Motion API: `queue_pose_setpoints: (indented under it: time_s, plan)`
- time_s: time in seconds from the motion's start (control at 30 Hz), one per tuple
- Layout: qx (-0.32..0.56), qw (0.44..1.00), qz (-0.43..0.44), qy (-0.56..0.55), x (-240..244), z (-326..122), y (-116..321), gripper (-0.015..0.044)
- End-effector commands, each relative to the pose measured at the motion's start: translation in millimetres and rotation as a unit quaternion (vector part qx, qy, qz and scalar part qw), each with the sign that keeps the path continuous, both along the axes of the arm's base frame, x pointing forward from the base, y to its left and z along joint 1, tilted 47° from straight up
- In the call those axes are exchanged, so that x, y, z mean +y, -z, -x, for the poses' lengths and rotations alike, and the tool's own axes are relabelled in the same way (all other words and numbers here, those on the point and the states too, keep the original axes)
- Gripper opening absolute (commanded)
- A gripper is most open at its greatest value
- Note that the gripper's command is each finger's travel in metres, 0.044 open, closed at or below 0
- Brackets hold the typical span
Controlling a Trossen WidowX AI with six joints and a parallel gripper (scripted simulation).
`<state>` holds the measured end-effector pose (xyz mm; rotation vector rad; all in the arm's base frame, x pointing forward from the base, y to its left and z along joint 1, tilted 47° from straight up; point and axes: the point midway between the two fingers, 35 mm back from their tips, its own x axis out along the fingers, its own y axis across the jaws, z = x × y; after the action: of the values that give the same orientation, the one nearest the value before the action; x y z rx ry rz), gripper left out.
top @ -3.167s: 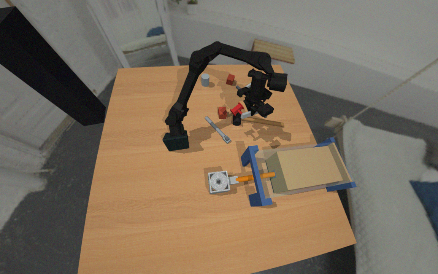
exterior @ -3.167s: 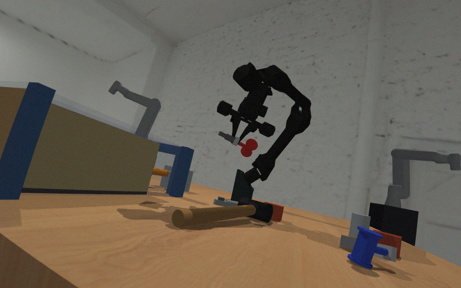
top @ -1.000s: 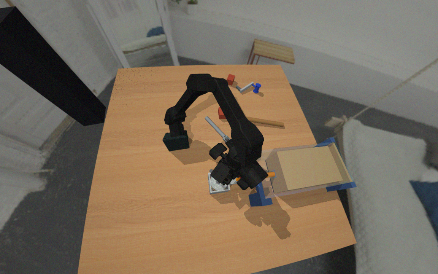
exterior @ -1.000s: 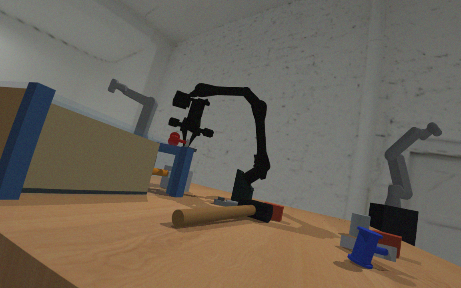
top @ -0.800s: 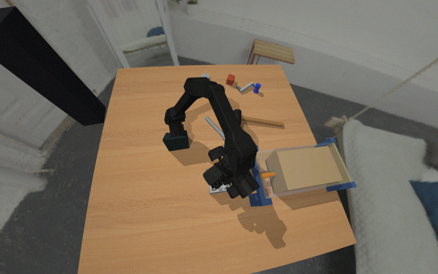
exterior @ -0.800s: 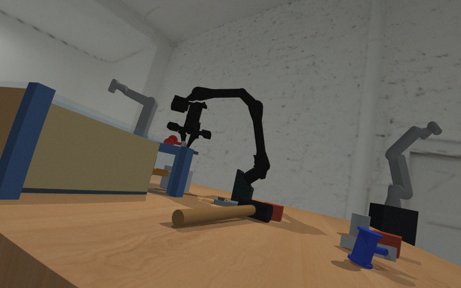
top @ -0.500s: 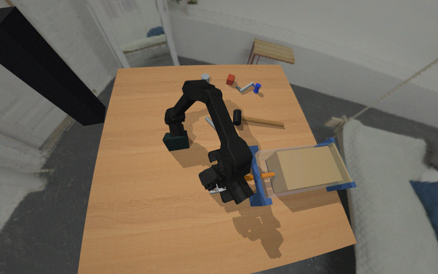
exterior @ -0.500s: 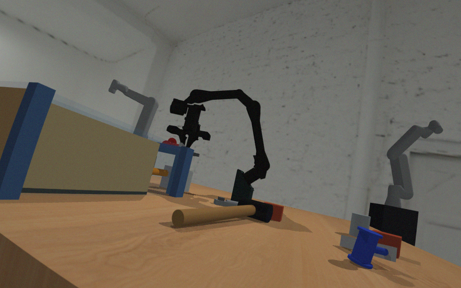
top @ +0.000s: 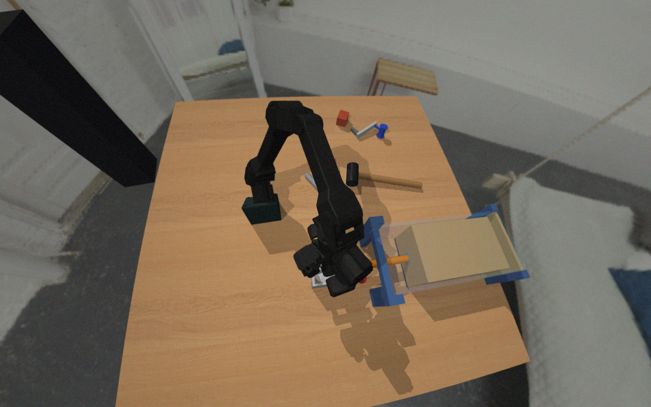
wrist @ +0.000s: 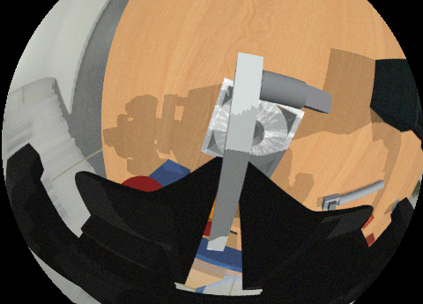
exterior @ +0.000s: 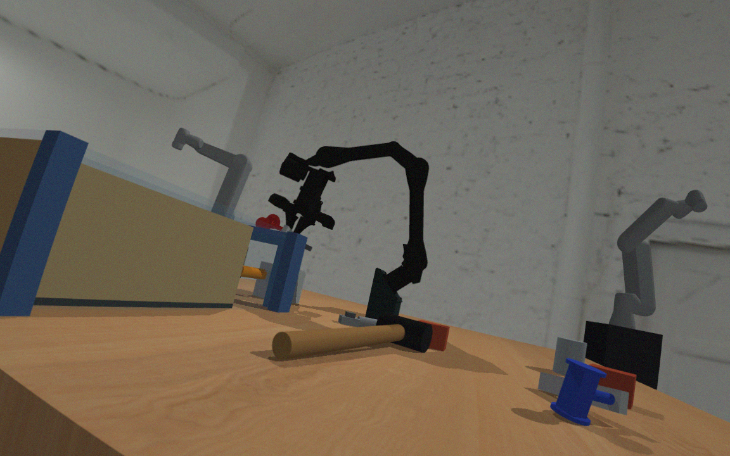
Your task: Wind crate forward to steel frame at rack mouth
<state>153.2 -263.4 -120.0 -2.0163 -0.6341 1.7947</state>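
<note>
My gripper (wrist: 231,165) (exterior: 294,228) is shut on the winch handle, a grey crank arm (wrist: 247,88) with a red knob (wrist: 141,184) (exterior: 268,221) (top: 363,280). Its round shaft and square key (wrist: 318,102) stick out sideways in the wrist view, above the bench. The winch (wrist: 287,127) (top: 319,280) shows partly behind the crank arm; its hole is partly covered. The tan crate (top: 459,247) (exterior: 146,244) sits flat in the clear cubby, its front a gap behind the blue steel frame (top: 383,258) (exterior: 288,272). The orange rod (top: 396,260) (exterior: 254,272) runs through the frame.
A mallet (top: 391,180) (exterior: 345,340) lies between the arm and a second crank with a blue knob (top: 381,130) (exterior: 580,391). A grey tool (wrist: 359,195) (top: 310,180) lies near the arm. A red block (top: 342,117) lies at the bench's far side.
</note>
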Motion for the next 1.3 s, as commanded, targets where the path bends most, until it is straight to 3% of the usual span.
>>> queue_pose_setpoints:
  time_s: [0.0,1.27]
  plan:
    - [0.000,1.000,0.030,0.006,-0.1,0.7,-1.1,0.0000]
    - [-0.029,0.941,0.333,0.057,1.0,0.3,-0.5,0.0000]
